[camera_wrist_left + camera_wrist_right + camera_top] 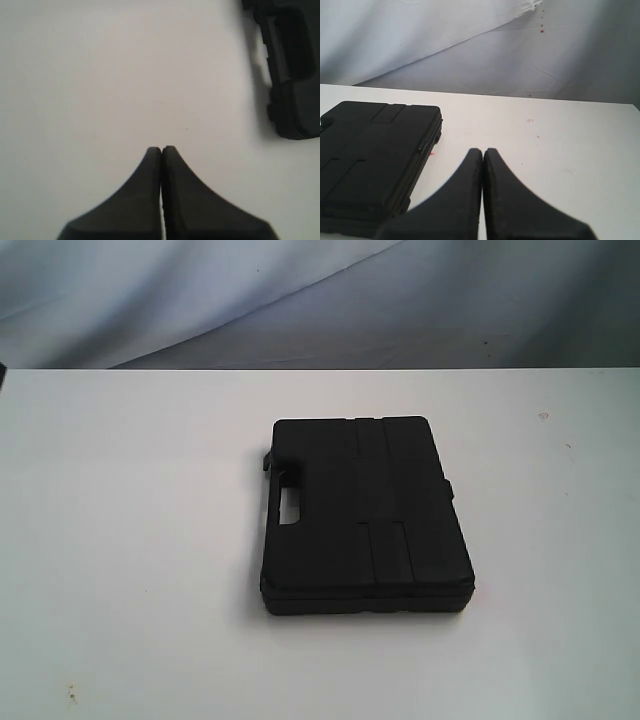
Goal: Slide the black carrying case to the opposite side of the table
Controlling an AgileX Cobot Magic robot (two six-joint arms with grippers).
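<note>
As the black carrying case [365, 515] lies flat and shut on the white table [130, 540], a little to the right of the middle in the exterior view, it has bare tabletop on every side. Its long axis runs from the near edge toward the far edge, slightly turned. Its handle [285, 502] is on the long side that faces the left arm's part of the table. Only a small dark bit of the left arm shows at the left edge of the exterior view, and nothing touches the case.

The left gripper [161, 149] has its jaws pressed together and holds nothing. It hangs over bare table, with the handle side of the case ahead of it and off to one side, clearly apart. The right gripper [483, 151] is also fully closed and empty; the other long side of the case lies near its fingertips but does not touch them.

I judge that the right arm is the nearer one. A push with its closed fingers against that long side would send the case broadside toward the left.
</note>
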